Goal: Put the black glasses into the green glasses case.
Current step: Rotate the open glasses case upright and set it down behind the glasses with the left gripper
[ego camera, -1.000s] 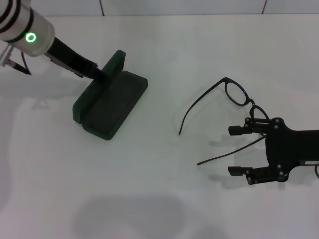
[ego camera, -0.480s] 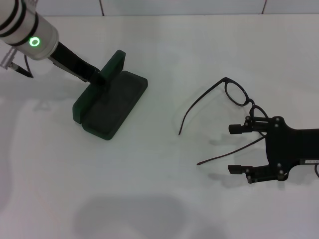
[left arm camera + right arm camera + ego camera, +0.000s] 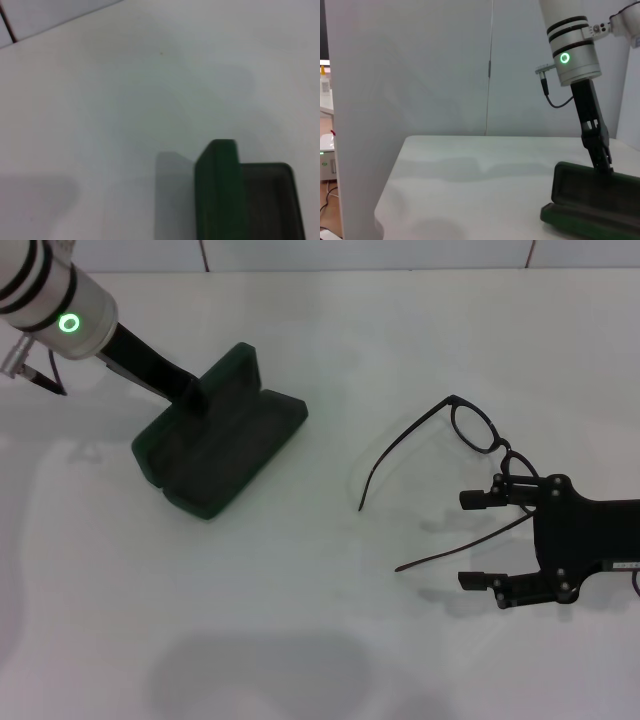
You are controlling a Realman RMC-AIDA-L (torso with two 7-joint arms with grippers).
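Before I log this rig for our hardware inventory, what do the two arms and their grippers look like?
The left arm has a silver-white cylindrical segment with black bands, a glowing green ring light and a thin black cable, narrowing to a slim black left gripper. The right gripper is matte black: a flat bolted plate carrying two short fingers.

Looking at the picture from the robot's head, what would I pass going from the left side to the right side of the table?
Left gripper at the lid → green glasses case, open → black glasses lying on the table → right gripper, open, beside the glasses.
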